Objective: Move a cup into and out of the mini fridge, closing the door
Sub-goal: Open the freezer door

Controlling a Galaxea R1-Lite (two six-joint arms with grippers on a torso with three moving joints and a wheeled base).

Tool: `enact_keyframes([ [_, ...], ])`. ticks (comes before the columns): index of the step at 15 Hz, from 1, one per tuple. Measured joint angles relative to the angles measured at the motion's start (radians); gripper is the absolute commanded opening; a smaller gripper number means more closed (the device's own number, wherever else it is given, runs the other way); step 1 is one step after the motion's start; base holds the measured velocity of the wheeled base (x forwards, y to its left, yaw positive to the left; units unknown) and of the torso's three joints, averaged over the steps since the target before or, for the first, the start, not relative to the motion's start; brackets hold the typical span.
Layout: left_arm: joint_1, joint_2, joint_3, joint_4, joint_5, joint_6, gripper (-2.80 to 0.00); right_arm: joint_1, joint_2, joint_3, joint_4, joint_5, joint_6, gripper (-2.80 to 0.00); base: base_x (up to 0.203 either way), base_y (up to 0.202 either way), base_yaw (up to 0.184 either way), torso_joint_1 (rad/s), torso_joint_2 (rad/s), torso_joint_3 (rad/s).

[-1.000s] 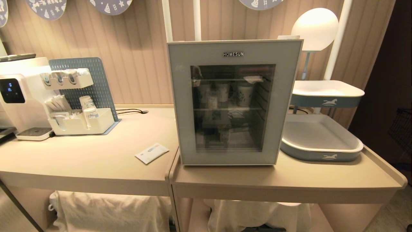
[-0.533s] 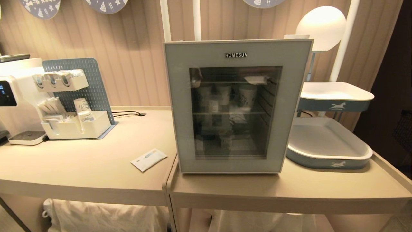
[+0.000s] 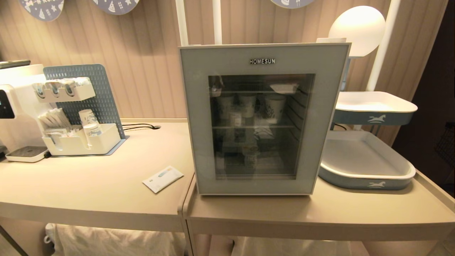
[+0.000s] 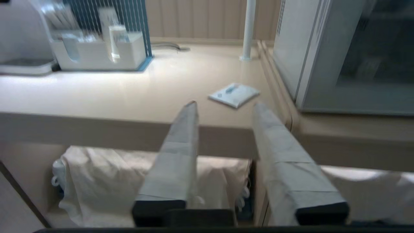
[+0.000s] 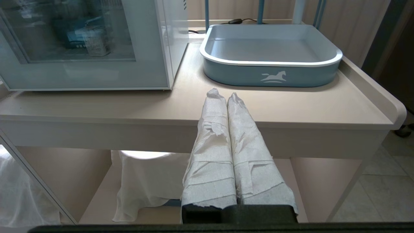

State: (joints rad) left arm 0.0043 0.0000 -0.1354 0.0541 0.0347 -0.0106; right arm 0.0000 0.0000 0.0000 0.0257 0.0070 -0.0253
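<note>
Beige tables (image 3: 106,192) carried the mini fridge (image 3: 263,117), its door (image 3: 199,117) closed; which container behind the glass was the cup was unclear. Below the table edge, the left gripper (image 4: 224,106) stood apart, empty; the right gripper (image 5: 223,95) was pressed together.

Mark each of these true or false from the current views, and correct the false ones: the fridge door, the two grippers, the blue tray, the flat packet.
1. The door of the mini fridge is open. False: it is shut flush against the front.
2. The left gripper has its fingers apart with nothing between them. True.
3. The right gripper is gripping a cup. False: its fingers are shut together on nothing, in front of the table edge.
4. The blue tray beside the fridge has nothing in it. True.
5. The flat white packet lies inside the tray. False: it lies on the tabletop, on the fridge's other side.
</note>
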Motion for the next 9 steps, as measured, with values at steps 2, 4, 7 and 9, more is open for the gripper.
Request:
enact_keyframes([
  [2,-0.001,0.011,-0.192,0.101,-0.012,-0.028,0.00,0.000,0.000,0.000,0.000,0.000,0.000,-2.80,0.000,0.000,0.000,0.000,0.00,0.000],
  [4,-0.007,0.063,-0.452,0.233,-0.071,-0.107,0.00,0.000,0.000,0.000,0.000,0.000,0.000,-2.80,0.000,0.000,0.000,0.000,0.00,0.000],
  [7,-0.146,0.276,-0.788,0.392,-0.145,-0.288,0.00,0.000,0.000,0.000,0.000,0.000,0.000,-2.80,0.000,0.000,0.000,0.000,0.00,0.000],
  [9,-0.336,0.472,-0.905,0.418,-0.114,-0.384,0.00,0.000,0.000,0.000,0.000,0.000,0.001,-2.80,0.000,0.000,0.000,0.000,0.00,0.000],
])
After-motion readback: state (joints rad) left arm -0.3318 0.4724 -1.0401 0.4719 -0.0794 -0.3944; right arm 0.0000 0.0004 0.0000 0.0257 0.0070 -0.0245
